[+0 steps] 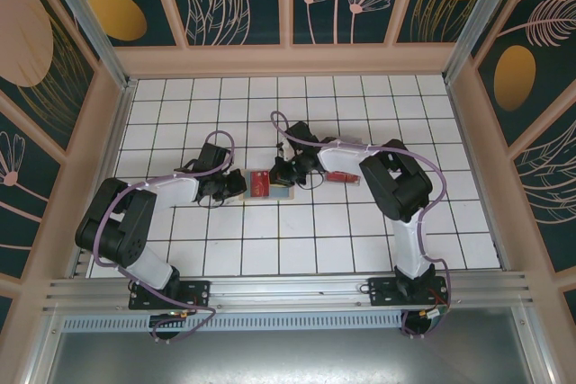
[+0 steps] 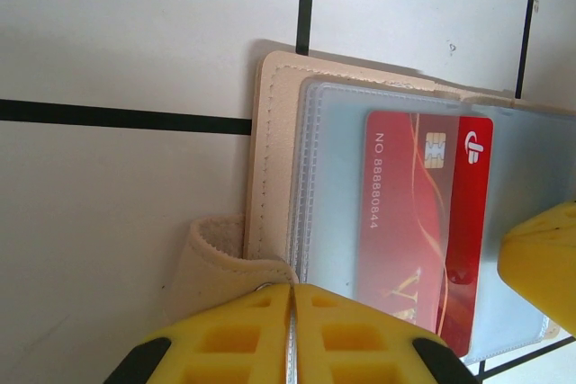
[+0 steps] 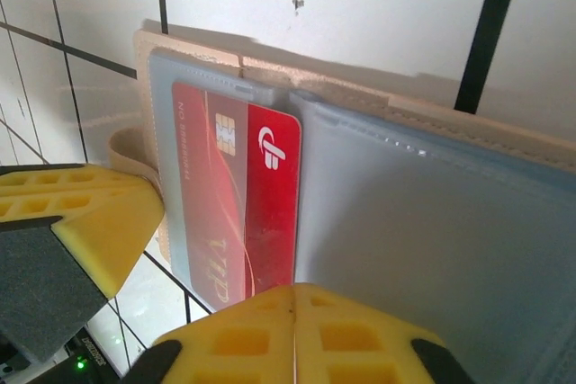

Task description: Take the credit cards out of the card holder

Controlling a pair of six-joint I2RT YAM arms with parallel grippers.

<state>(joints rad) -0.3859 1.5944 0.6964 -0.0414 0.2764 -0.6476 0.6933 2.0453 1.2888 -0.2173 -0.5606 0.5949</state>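
White tiled table [image 1: 360, 222], flower-panelled walls all round. The card holder [image 2: 270, 150] lies opened flat between my two end effectors, its long axis running from one to the other. My left end effector [image 2: 290, 334] is closed at the holder's near edge beside the strap, apparently pinning it. My right end effector [image 3: 292, 321] is closed beside the right long edge of the red card [image 3: 225, 213]. The card's long axis runs straight away from it, chip end farthest, and I cannot tell whether it is pinched. I judge this the extraction step. Next I need a sure grip on the card alone, drawing it from the clear sleeve while the left holds firm.
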